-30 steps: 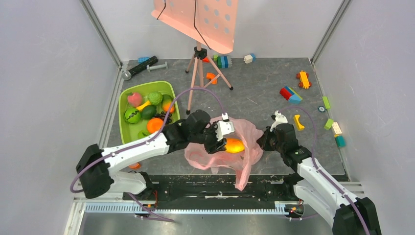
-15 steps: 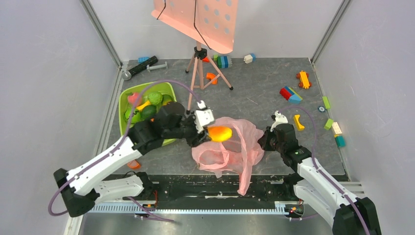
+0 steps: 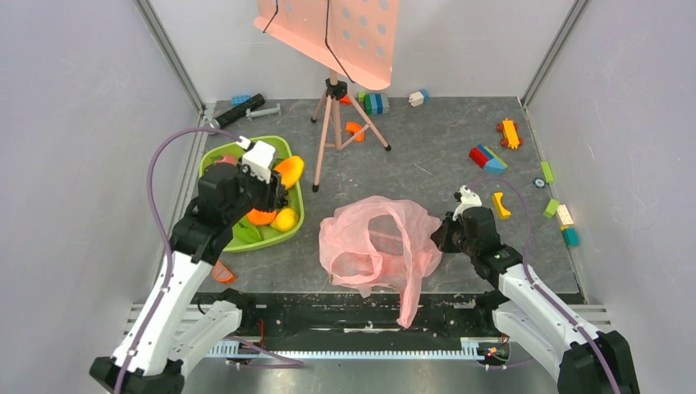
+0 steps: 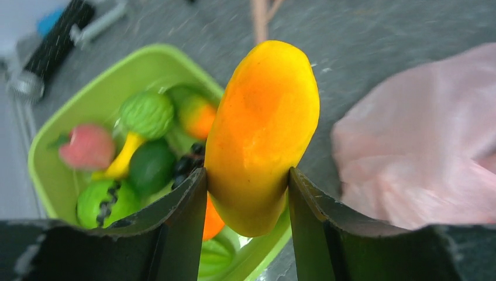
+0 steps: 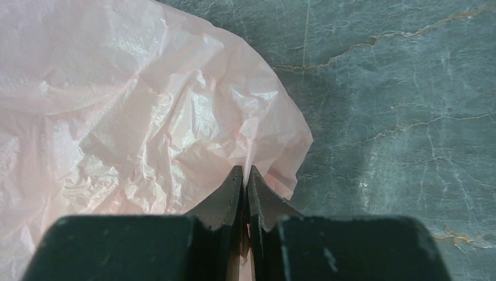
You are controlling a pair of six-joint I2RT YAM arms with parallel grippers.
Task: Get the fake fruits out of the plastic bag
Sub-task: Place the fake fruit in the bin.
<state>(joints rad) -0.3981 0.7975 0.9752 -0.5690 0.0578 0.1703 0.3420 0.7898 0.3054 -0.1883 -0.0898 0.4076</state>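
The pink plastic bag [image 3: 377,242] lies crumpled and open in the middle of the table. My right gripper [image 3: 444,234] is shut on its right edge; in the right wrist view the film [image 5: 117,117] is pinched between the closed tips [image 5: 245,172]. My left gripper [image 3: 275,182] is shut on a yellow-orange mango [image 3: 289,171], held above the right rim of the green tray [image 3: 300,215]. In the left wrist view the mango [image 4: 263,129] sits upright between the fingers [image 4: 245,175]. Several fake fruits lie in the tray [image 4: 146,55], among them a pink peach [image 4: 88,146].
A tripod [image 3: 336,115] carrying a pink perforated panel [image 3: 332,33] stands behind the bag. Toy blocks [image 3: 488,156] are scattered at the right and back. A black tool [image 3: 242,109] lies at the back left. A small orange piece [image 3: 223,271] lies near the left arm.
My left arm has swung left and back, carrying the mango out of the bag to above the tray's right rim. The bag has slumped. The right arm has not moved.
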